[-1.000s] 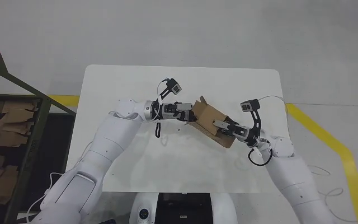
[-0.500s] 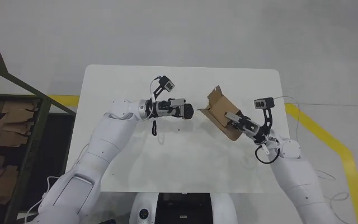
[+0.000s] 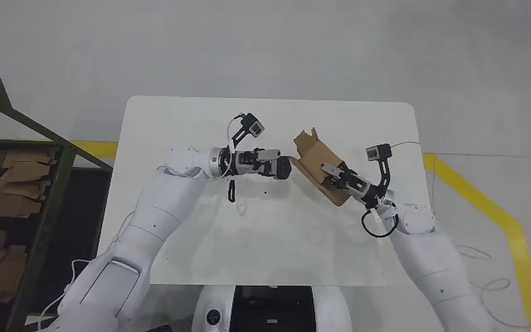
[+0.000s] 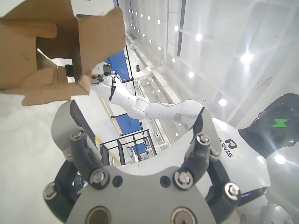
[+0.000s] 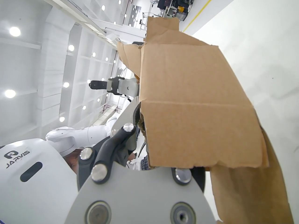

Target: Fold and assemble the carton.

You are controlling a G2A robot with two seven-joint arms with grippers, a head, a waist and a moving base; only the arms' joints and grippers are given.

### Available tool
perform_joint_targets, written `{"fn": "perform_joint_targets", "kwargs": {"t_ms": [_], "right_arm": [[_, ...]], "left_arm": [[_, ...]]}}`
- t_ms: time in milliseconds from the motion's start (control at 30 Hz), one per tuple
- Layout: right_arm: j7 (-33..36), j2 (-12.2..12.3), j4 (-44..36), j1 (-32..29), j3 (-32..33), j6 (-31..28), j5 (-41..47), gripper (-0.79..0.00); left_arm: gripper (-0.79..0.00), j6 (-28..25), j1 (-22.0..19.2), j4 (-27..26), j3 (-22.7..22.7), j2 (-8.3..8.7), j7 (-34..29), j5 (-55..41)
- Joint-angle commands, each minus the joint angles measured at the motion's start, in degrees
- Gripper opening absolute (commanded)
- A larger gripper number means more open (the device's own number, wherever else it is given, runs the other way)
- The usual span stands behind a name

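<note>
A: What's off-task in view?
B: White table (image 3: 166, 116) on grey floor (image 3: 265, 41). Yellow line (image 3: 98, 149) on the floor.
A: Left side?
B: Dark rack (image 3: 63, 178) beside the table, brown cardboard (image 3: 18, 191) in it. Ceiling lights (image 4: 247, 58) overhead.

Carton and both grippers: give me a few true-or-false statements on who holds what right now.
1. The right gripper is clamped on the carton. True.
2. The left gripper grips one of the carton's flaps. False: it is open and empty, just short of the carton.
3. The flaps at the carton end facing the left gripper stand unfolded. True.
4. The carton lies flat at the middle of the table, free of both grippers. False: the right gripper holds it, tilted, over the table's right half.
</note>
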Motion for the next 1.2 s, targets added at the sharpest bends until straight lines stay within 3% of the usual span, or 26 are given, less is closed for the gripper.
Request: {"fn": "perform_joint_targets", "kwargs": {"t_ms": [0, 367, 1167], "right_arm": [[1.3, 0.1, -0.4, -0.2, -0.1, 0.2, 0.5, -0.785], [6.3, 0.6, -4.2, -1.8, 0.0, 1.1, 1.4, -0.785], [8.9, 0.8, -5.7, -1.8, -0.4, 2.0, 3.4, -0.785]], "left_arm": [[0.0, -0.1, -0.1, 0.2, -0.4, 0.09, 0.1, -0.1], [0.0, 0.0, 0.3, -0.6, -1.7, 0.46, 0.6, 0.1], [0.0, 0.4, -0.6, -0.1, -0.2, -0.03, 1.2, 0.9]]}}
